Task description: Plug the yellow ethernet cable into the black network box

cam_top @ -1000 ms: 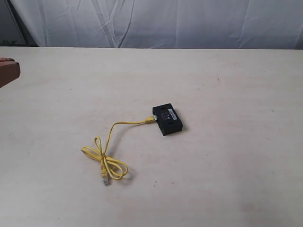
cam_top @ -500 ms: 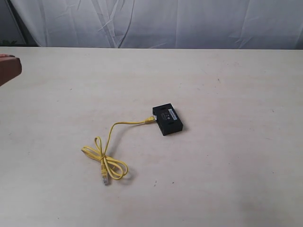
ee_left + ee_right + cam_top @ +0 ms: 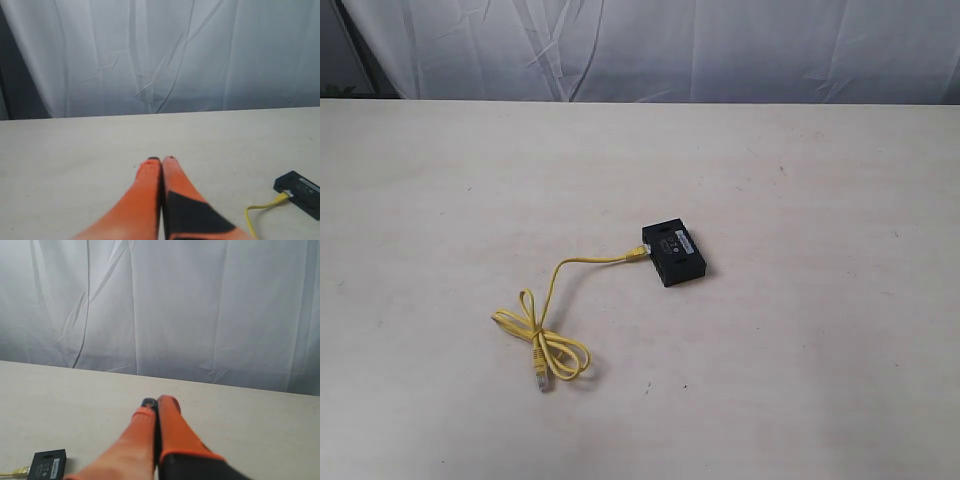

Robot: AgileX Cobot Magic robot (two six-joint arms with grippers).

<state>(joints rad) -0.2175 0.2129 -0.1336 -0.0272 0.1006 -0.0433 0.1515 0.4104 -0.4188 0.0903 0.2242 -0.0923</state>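
Observation:
The black network box (image 3: 674,254) lies near the table's middle, white label up. The yellow ethernet cable (image 3: 552,305) runs from the box's left side, where one plug (image 3: 635,253) sits against a port, to a bow-like loop with the free clear plug (image 3: 542,381) nearer the front. The left wrist view shows the box (image 3: 299,192) and cable (image 3: 262,207) off to one side of my left gripper (image 3: 161,161), whose orange fingers are shut on nothing. My right gripper (image 3: 158,402) is shut and empty too, with the box (image 3: 47,465) beside it. Neither gripper appears in the exterior view.
A white draped curtain (image 3: 650,50) closes off the far edge of the pale table (image 3: 800,350). Nothing else lies on the table besides the box and cable.
The orange tip of the left gripper that showed at the exterior view's left edge has withdrawn out of that view. Box and cable have not moved.

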